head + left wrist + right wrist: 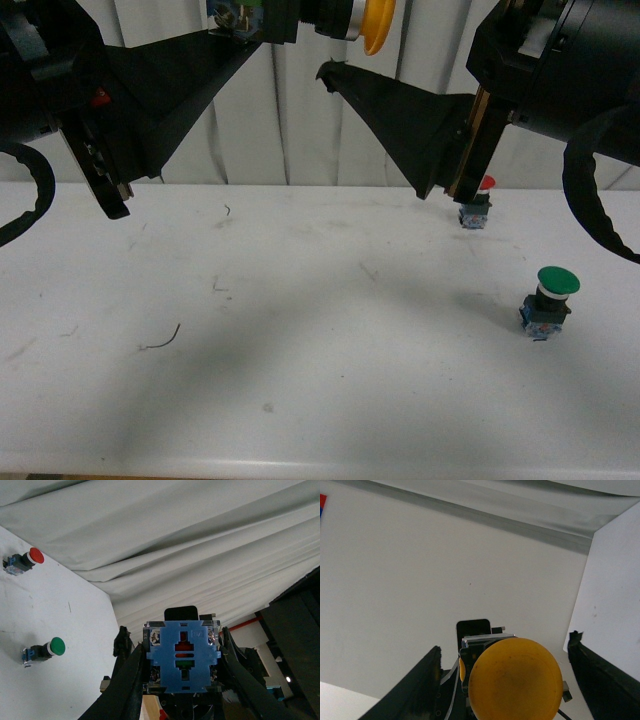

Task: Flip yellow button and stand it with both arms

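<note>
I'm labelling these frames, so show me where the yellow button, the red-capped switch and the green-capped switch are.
yellow button [515, 680]: right wrist view, on the face of its round yellow cap.
red-capped switch [487, 183]: front view, on its red cap.
green-capped switch [558, 280]: front view, on its green cap.

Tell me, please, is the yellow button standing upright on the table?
No. The yellow button hangs above the table, sideways in the left gripper, cap toward the right gripper.
</note>
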Motion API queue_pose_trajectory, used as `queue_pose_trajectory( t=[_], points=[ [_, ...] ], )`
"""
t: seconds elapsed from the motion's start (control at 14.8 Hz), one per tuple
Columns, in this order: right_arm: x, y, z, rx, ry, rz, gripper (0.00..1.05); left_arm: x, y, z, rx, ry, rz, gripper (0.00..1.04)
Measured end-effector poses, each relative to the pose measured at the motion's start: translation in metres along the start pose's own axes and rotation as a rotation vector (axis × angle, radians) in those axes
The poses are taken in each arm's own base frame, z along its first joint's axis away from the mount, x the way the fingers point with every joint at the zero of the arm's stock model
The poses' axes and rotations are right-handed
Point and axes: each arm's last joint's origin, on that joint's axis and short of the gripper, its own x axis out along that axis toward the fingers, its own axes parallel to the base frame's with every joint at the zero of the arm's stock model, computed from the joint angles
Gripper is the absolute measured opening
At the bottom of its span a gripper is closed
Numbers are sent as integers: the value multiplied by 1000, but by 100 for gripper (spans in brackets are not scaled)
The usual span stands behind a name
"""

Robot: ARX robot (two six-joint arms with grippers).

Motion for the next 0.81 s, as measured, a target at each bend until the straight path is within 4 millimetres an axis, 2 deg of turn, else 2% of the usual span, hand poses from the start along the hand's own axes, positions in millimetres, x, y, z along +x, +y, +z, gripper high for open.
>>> queue_pose_trajectory(
  t=[0.14,0.2,0.27,0.54,0.81],
  points=[
    [2,2,2,-5,-10,6,50,0,0,0,2,-1,-3,36],
    [2,2,2,-4,-11,3,39,0,-1,0,3,-3,-6,36],
    [2,2,1,-4,-10,3,36,0,-1,0,4,-4,-7,36],
    [2,2,1,-8,-9,3,36,0,-1,0,3,-5,-5,36],
    [2,2,2,8,-11,4,36,-1,1,0,0,-10,4,87]
  ],
)
